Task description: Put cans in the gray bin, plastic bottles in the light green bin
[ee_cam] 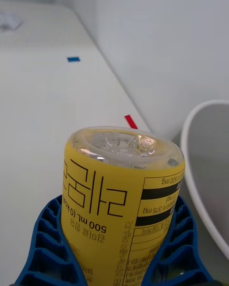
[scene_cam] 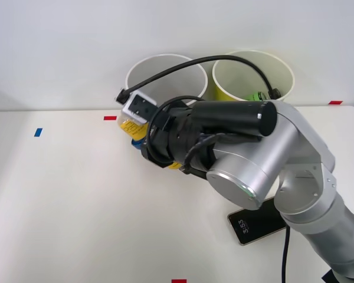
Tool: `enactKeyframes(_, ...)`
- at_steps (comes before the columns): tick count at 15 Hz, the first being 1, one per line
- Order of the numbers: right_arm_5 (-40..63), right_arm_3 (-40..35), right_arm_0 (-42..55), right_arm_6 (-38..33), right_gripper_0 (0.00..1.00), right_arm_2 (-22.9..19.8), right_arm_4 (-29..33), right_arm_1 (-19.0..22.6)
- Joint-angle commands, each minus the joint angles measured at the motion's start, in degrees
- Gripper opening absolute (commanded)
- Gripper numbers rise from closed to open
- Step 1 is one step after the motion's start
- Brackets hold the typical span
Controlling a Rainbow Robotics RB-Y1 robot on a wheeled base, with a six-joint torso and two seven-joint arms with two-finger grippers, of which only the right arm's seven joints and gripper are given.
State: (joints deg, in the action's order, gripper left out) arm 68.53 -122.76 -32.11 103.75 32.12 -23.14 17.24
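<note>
My right gripper [scene_cam: 135, 134] is shut on a plastic bottle [scene_cam: 130, 126] with a yellow printed label, held just in front of the gray bin [scene_cam: 143, 69]. In the wrist view the bottle [ee_cam: 121, 195] points its clear base at the camera, and the blue ribbed fingers [ee_cam: 45, 248] clamp both of its sides. The gray bin's white rim [ee_cam: 198, 138] curves close beside it. The light green bin [scene_cam: 227, 82] stands right of the gray one, with a green bottle [scene_cam: 258, 95] lying inside. The cans are out of view.
A black phone [scene_cam: 256, 225] lies on the white table near my arm's base. Small tape marks dot the table: red [scene_cam: 110, 118], blue [scene_cam: 38, 132] and red at the front edge [scene_cam: 178, 281]. A black cable [scene_cam: 224, 59] arcs over the bins. A wall stands behind.
</note>
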Motion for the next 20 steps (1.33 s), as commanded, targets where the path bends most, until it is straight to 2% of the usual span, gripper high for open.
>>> enactKeyframes(1, -4.89, -5.65, 2.05, -7.60, 0.00, -5.13, 1.26, 2.19)
enactKeyframes(7, -14.56, -5.91, 2.23, -19.64, 0.00, -15.15, 6.53, 4.65)
enactKeyframes(10, -27.39, 1.82, 2.23, -23.77, 0.00, -17.97, 7.59, 8.69)
enactKeyframes(13, -36.62, 9.64, 1.44, -23.95, 0.00, -20.43, 7.59, 11.42)
enactKeyframes(16, -36.80, 12.54, -0.49, -24.04, 0.00, -23.06, 7.41, 13.88)
enactKeyframes(20, -36.80, 13.60, -0.85, -24.12, 0.00, -23.94, 6.88, 14.76)
